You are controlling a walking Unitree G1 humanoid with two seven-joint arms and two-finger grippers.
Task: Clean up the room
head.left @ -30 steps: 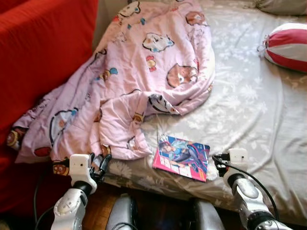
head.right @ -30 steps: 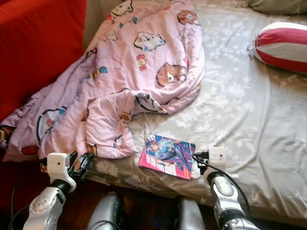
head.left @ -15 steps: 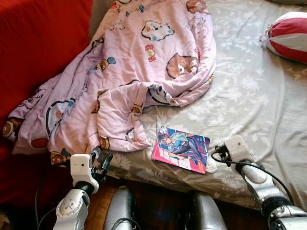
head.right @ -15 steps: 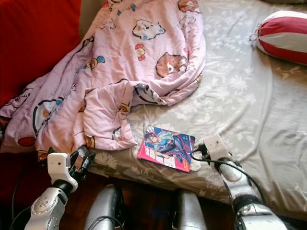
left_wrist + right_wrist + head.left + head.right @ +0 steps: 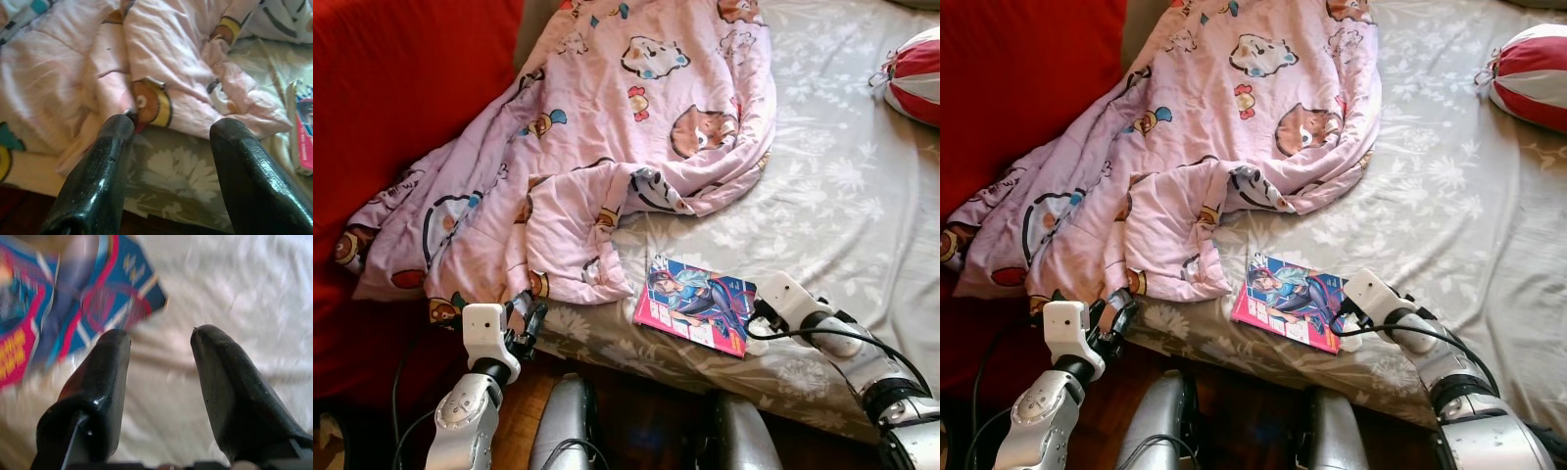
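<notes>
Little of the tidying looks done. The pink cartoon blanket (image 5: 597, 147) lies crumpled across the bed (image 5: 842, 186), its lower hem trailing over the mattress edge against the red sofa (image 5: 401, 88). The left gripper (image 5: 168, 147) waits just short of that hem, jaws spread apart with nothing between them, blanket folds right ahead of the tips. Further right, the comic book (image 5: 697, 305) rests flat on the flowered sheet near the bed's front edge, not yet lifted. The right gripper (image 5: 159, 347) has its jaws parted and empty, hovering low over the sheet with the book's near corner just beyond the tips; its wrist view is blurred, so contact cannot be judged. Well beyond both jaws, a red and white striped cushion (image 5: 913, 78) sits on the far side of the bed. As I judge it, the book, the blanket and perhaps the cushion all remain to be dealt with.
</notes>
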